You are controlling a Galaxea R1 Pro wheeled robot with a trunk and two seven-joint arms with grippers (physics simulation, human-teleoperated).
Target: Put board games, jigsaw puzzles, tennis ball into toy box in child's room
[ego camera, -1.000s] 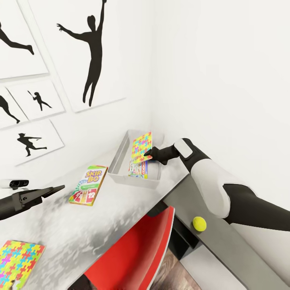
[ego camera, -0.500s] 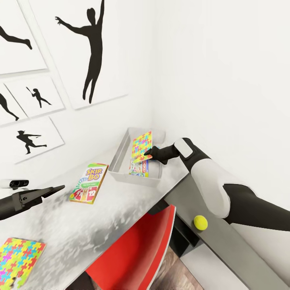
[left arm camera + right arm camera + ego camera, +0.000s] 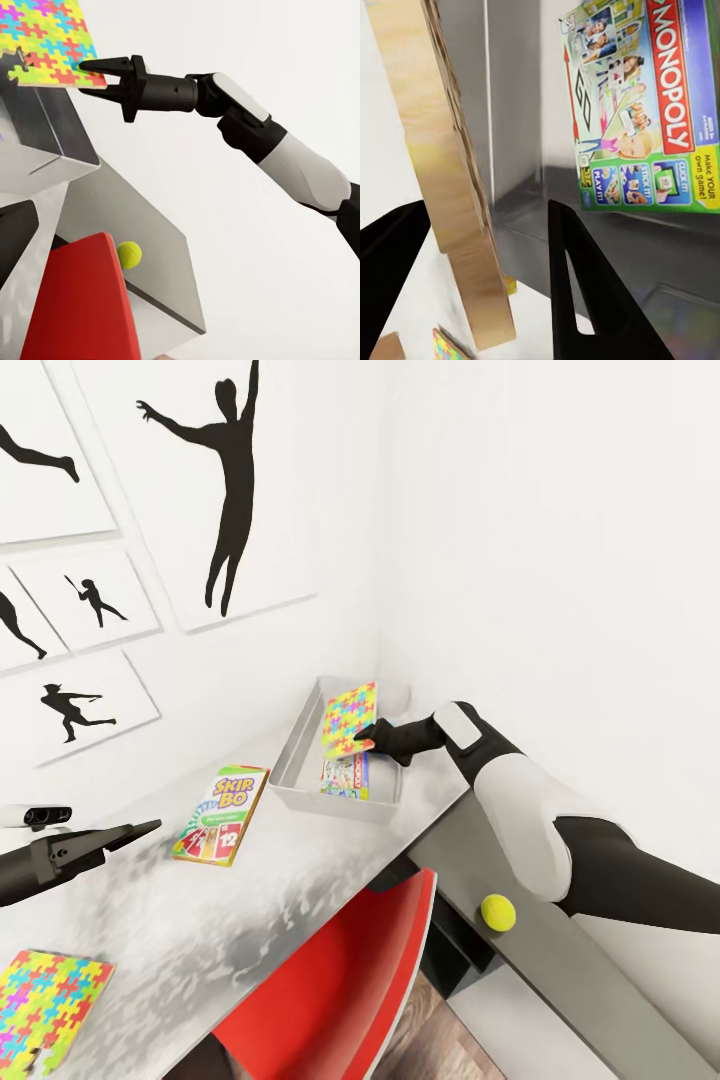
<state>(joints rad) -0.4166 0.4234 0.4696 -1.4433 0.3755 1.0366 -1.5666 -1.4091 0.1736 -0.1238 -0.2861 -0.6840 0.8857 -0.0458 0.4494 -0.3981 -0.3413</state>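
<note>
The right gripper (image 3: 366, 740) has opened and the puzzle, a bright slab, is coming free of it, tilted up on edge over the grey toy box (image 3: 296, 760), near the middle of the head view. In the left wrist view the same gripper (image 3: 97, 71) stands open around the slab's edge (image 3: 46, 37), with the slab reaching away from it over the box wall (image 3: 56, 142). The slab's long side slopes up toward the wall corner, so its free end sits above the box's far half; letting it go there should, by judgement, drop it inside.

Under it, a Monopoly game (image 3: 345, 778) already lies flat on the box floor, plain in the right wrist view (image 3: 649, 105).

Outward on the desk (image 3: 290, 870), a Skip-Bo game (image 3: 220, 817) lies left of the box, nearer the left gripper (image 3: 135, 830), which hovers at the left edge with nothing in it; how wide it stands cannot be told. A second puzzle (image 3: 48, 1000) lies at lower left. A tennis ball (image 3: 497, 912) rests on a lower grey ledge (image 3: 560, 960) at lower right, under the right arm, beside a red chair (image 3: 340, 980).
</note>
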